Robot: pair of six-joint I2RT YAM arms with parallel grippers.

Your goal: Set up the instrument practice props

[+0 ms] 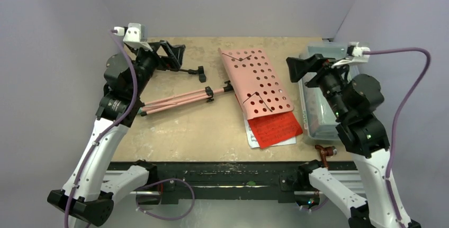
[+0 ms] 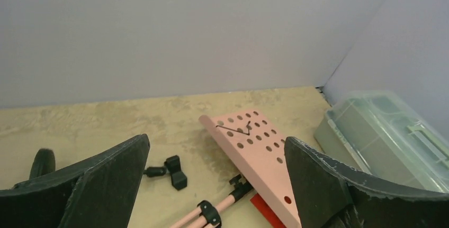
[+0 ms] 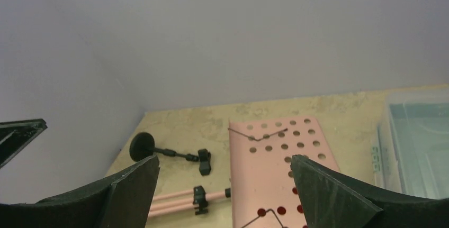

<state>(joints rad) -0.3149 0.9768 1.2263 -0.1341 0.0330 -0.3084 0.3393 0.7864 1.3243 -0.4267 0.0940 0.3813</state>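
Note:
The pink perforated music stand lies flat on the table, its plate (image 1: 257, 82) in the middle and its folded tripod legs (image 1: 180, 100) pointing left. Red and white sheet-music pages (image 1: 275, 128) stick out from under the plate's near end. The small black round-base stand (image 3: 143, 146) lies on its side at the back left, its clip (image 1: 201, 73) toward the plate. My left gripper (image 1: 172, 53) is open and empty above that stand. My right gripper (image 1: 302, 69) is open and empty, raised between the plate and the box. No teal tube is in view.
A clear plastic lidded box (image 1: 317, 106) stands along the table's right edge, under my right arm. A small red-and-black object (image 1: 324, 150) lies at the front right edge. Grey walls close in the back and both sides.

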